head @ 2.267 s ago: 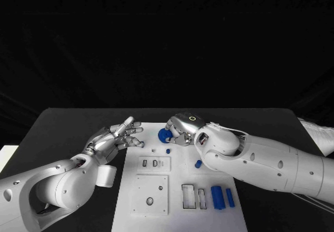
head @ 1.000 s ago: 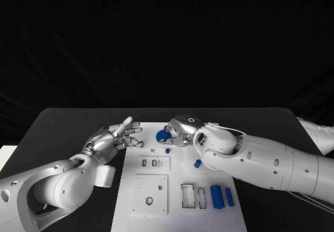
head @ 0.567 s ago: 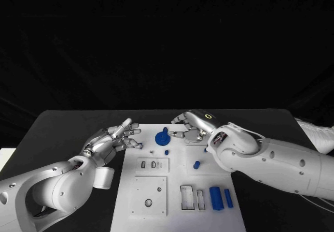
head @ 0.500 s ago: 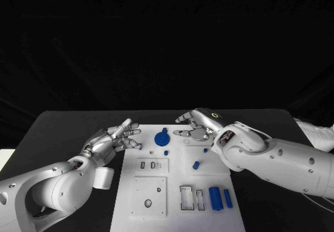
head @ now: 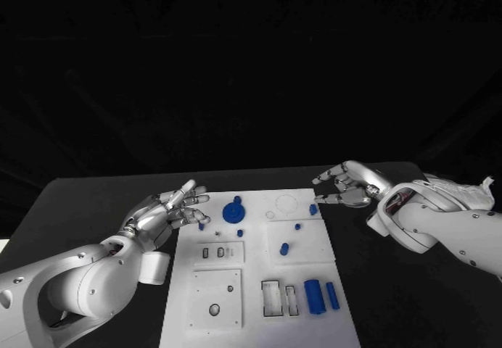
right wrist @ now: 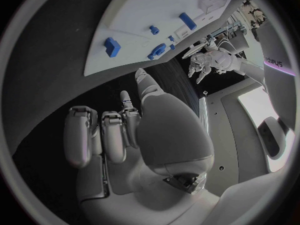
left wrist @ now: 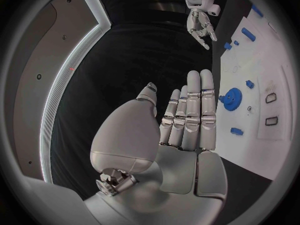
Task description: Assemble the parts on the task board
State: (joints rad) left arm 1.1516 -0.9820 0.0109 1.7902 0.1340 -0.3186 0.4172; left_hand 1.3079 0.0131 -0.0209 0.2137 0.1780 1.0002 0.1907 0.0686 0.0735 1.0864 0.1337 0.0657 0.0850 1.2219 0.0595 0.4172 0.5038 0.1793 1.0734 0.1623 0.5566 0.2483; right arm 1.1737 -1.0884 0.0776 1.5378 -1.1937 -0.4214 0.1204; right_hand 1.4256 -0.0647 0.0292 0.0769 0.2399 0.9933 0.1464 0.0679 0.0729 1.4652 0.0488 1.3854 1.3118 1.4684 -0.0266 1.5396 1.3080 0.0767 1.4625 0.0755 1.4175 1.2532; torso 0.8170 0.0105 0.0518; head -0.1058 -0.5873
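Task board (head: 267,268) is lying flat at the middle of the black table (head: 94,199), between the two arms. Left hand (head: 167,212) is hovering just off the board's far left corner, fingers straight and slightly spread, gripping nothing. Right hand (head: 350,187) is hanging over the table beside the board's far right corner, fingers loosely curled and apart, also empty. Blue gear (head: 234,212) is resting on the board's far end near the left fingertips; two blue cylinders (head: 318,295) are lying side by side toward the near right.
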